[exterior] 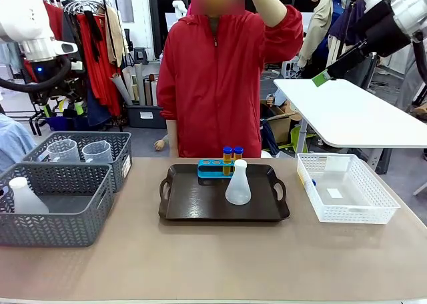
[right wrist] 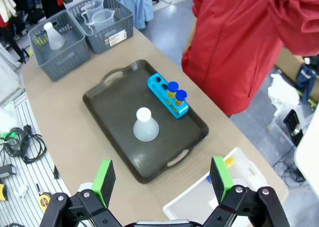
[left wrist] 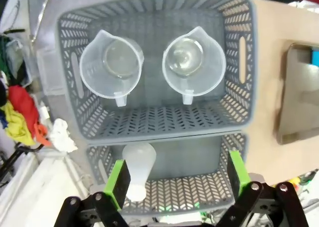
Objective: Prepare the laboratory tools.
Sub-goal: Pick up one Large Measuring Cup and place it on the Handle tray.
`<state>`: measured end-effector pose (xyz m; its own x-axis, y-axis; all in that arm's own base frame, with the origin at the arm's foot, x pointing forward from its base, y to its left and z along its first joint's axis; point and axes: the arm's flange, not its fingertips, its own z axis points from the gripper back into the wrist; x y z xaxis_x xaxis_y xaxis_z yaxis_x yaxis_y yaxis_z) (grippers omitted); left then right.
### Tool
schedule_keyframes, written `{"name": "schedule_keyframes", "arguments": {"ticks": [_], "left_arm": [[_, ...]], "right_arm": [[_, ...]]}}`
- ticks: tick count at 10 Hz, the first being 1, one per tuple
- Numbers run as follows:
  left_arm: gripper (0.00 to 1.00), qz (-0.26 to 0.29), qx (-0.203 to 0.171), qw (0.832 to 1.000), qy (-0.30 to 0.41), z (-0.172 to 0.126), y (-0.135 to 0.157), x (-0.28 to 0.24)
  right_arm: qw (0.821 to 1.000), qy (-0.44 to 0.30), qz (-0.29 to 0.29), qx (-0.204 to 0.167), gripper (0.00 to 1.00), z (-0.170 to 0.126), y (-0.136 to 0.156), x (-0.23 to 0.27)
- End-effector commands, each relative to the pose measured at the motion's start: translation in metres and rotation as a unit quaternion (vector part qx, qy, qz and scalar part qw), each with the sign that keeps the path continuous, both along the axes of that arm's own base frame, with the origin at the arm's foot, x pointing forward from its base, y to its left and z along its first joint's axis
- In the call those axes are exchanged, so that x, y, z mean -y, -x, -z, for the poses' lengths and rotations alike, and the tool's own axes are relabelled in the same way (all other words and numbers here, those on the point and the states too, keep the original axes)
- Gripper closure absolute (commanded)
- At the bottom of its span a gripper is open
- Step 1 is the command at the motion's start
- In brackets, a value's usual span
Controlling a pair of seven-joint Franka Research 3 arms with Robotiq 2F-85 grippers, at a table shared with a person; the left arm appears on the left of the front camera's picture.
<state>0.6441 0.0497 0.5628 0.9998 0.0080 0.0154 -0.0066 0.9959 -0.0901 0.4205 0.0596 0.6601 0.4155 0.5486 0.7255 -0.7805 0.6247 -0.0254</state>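
Observation:
A translucent white conical flask point(exterior: 238, 184) point(right wrist: 145, 126) stands upright on the dark tray point(exterior: 193, 204). Behind it, the blue rack point(exterior: 212, 169) point(right wrist: 164, 92) holds two amber blue-capped tubes point(exterior: 233, 156) point(right wrist: 177, 94). Two clear measuring jugs point(left wrist: 110, 62) point(left wrist: 193, 57) sit in the far grey basket point(exterior: 120, 147). A second flask point(exterior: 25, 196) point(left wrist: 138, 167) stands in the near grey basket. My left gripper point(left wrist: 178, 179) hangs open high above these baskets. My right gripper point(right wrist: 162, 177) is open, high over the table's right side.
A white lattice basket point(exterior: 343, 187) point(right wrist: 199, 202) stands right of the tray with something small and yellow point(right wrist: 227, 162) inside. A person in a red jacket point(exterior: 220, 77) stands behind the table, one arm raised. A white side table point(exterior: 353, 114) is at the far right.

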Motion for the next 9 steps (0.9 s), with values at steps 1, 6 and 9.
{"name": "schedule_keyframes", "arguments": {"ticks": [1, 6, 9], "left_arm": [[0.00, 0.006, 0.002, 1.000, 0.001, 0.024, 0.027, -0.025], [0.00, -0.013, 0.071, 0.997, -0.037, 0.095, 0.043, -0.044], [0.00, -0.007, 0.107, 0.993, -0.044, 0.116, 0.052, -0.029]], "right_arm": [[1.000, -0.009, -0.007, 0.001, 0.00, 0.000, -0.001, 0.000], [1.000, -0.009, -0.007, 0.001, 0.00, 0.000, -0.001, 0.000], [1.000, -0.009, -0.007, 0.001, 0.00, 0.000, -0.001, 0.000]]}}
